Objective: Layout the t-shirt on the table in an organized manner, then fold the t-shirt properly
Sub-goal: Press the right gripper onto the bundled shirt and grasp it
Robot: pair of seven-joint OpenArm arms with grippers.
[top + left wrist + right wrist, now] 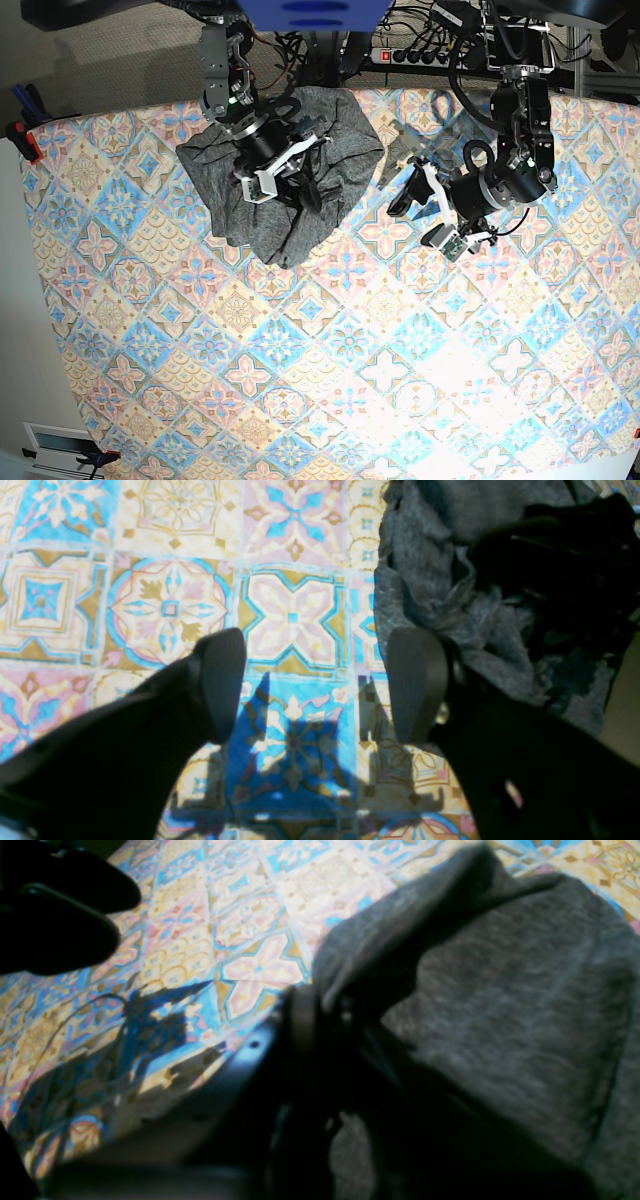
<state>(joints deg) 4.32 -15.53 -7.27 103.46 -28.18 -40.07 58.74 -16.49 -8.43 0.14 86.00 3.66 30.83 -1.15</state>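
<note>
Black padded fingers [220, 685] of the left gripper [317, 685] fill the near field of the left wrist view, spread wide w/ nothing between them, poised over bare patterned cloth. Left gripper: released, empty.

Dark heather-grey knit t-shirt [285, 190], short-sleeved, no print: lies bunched in a crumpled heap at the far side of the counter [330, 380] (pastel blue, pink and cream tile-pattern cloth), on the base view's left. Not laid out; no sleeve or hem can be picked out. Its edge sits just beside the left gripper's right-hand finger in the left wrist view.

Right gripper [325, 1005]: sits on top of the heap, clenched on a raised fold of the grey fabric, per right wrist view. Which part of the garment it has pinched cannot be told; view is blurred.

Assessment: layout step only begun; folding not started.

Risks:
- Grip may include several layers, as the heap is thick. Lifting would then raise a lump rather than open the shirt.
- Pinch looks shallow; soft knit could slip out under its own weight.
- Left gripper near the edge but not over it; closing there would catch counter cloth, not shirt.
- Heap lies near the far counter edge; a pull that way may drag it off.
</note>
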